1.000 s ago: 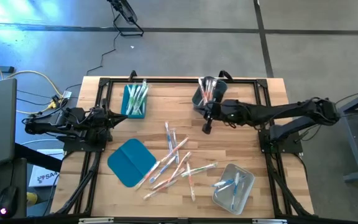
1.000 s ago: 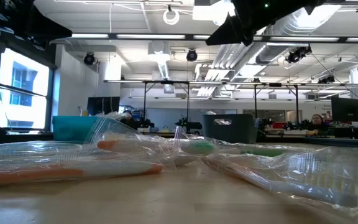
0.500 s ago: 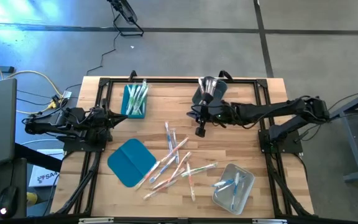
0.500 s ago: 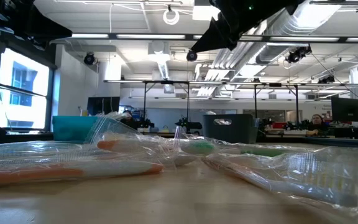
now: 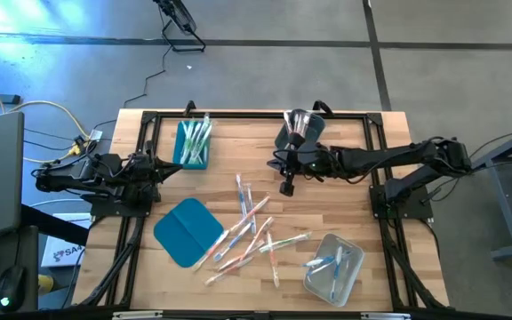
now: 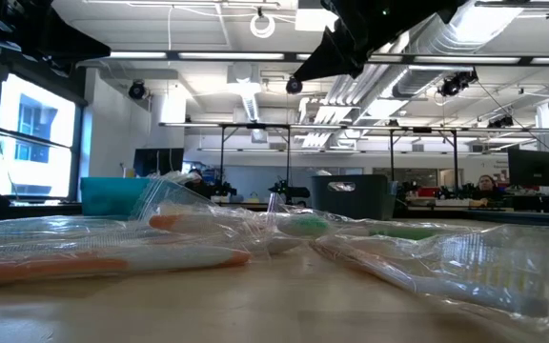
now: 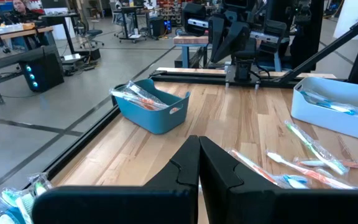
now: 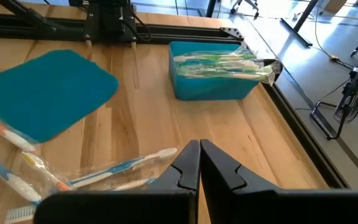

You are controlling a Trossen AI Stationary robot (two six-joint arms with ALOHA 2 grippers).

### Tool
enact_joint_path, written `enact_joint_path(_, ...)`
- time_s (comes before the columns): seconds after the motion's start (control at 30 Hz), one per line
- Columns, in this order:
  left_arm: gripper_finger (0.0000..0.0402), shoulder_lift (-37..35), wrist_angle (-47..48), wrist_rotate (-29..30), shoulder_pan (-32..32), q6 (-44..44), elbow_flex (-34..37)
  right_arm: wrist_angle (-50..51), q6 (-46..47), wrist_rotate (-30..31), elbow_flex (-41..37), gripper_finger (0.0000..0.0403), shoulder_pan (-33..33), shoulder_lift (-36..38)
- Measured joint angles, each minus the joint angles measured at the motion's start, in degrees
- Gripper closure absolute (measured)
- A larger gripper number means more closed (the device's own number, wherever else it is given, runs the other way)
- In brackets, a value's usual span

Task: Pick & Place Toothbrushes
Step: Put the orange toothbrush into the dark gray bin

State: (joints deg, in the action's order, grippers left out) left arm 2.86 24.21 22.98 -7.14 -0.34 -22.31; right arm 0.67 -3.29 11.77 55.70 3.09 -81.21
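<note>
Since a second ago the right arm has shifted only slightly near the grey bin (image 5: 295, 130), then held still over the last half second; its right gripper (image 5: 285, 187) now hangs above bare worktop (image 5: 345, 204) just up and right of the loose toothbrushes (image 5: 254, 229), its fingers pressed together and carrying nothing. The left gripper (image 5: 162, 166) waits at the left edge, also closed and empty, beside the teal bin (image 5: 192, 145) with its green brushes. A drop-off looks done, so this reads as the return for another pick. Next the right gripper must spread its fingers, travel down-frame to one wrapped brush in the pile, and descend over it; the wrappers overlap, so singling one out may be fiddly.
</note>
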Motion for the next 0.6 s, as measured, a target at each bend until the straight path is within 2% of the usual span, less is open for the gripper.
enact_joint_path(0.6,0.0401,0.01,0.02,0.02,0.01,-0.02,0.00,0.88,0.27,-0.24,-0.04,0.0399,0.01,-1.72)
